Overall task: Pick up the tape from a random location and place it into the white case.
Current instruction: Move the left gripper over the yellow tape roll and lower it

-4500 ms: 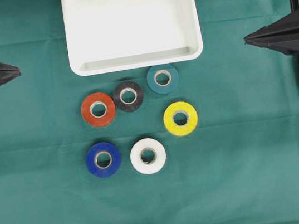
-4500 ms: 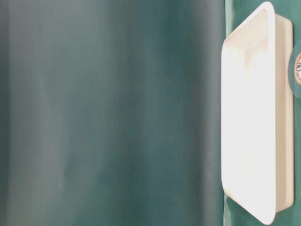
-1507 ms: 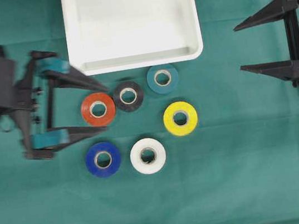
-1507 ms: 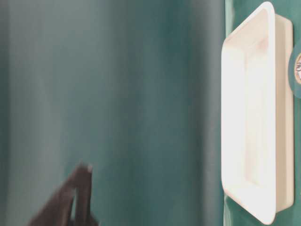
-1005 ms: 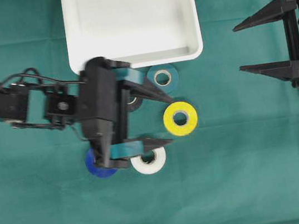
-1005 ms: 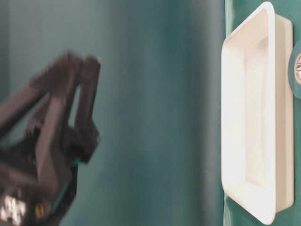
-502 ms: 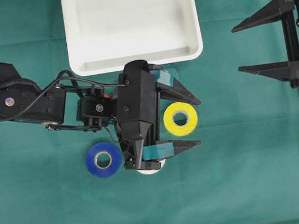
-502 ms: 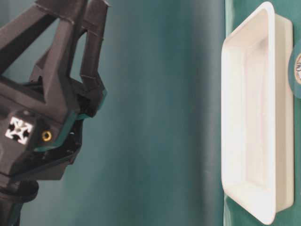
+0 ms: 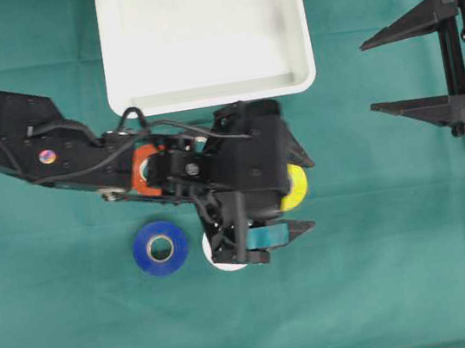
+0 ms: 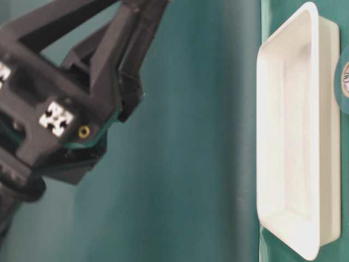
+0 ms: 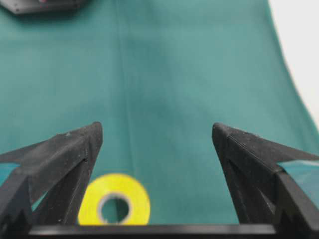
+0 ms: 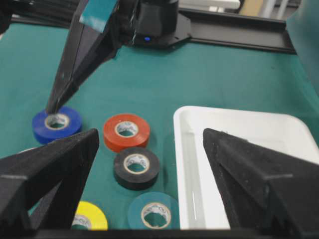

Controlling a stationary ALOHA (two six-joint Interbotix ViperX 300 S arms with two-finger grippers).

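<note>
White case (image 9: 213,96) holds nothing; tape rolls lie outside.

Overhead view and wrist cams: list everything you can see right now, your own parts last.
white case: 1, white, top centre, nothing in it.
yellow tape: 1, yellow, below the case, between the open left fingers in the left wrist view.
red tape: 1, red-orange, left of the black roll, half under the left arm from overhead.
black tape: 1, black, hidden from overhead.
teal tape: 1, teal, beside the case, hidden from overhead.
blue tape: 1, blue, lower left, clear.
white tape: 1, white, mostly under the left gripper.
cloth: 1, green, covers the table.
left gripper: open, over the yellow tape.
right gripper: open, right edge.
</note>
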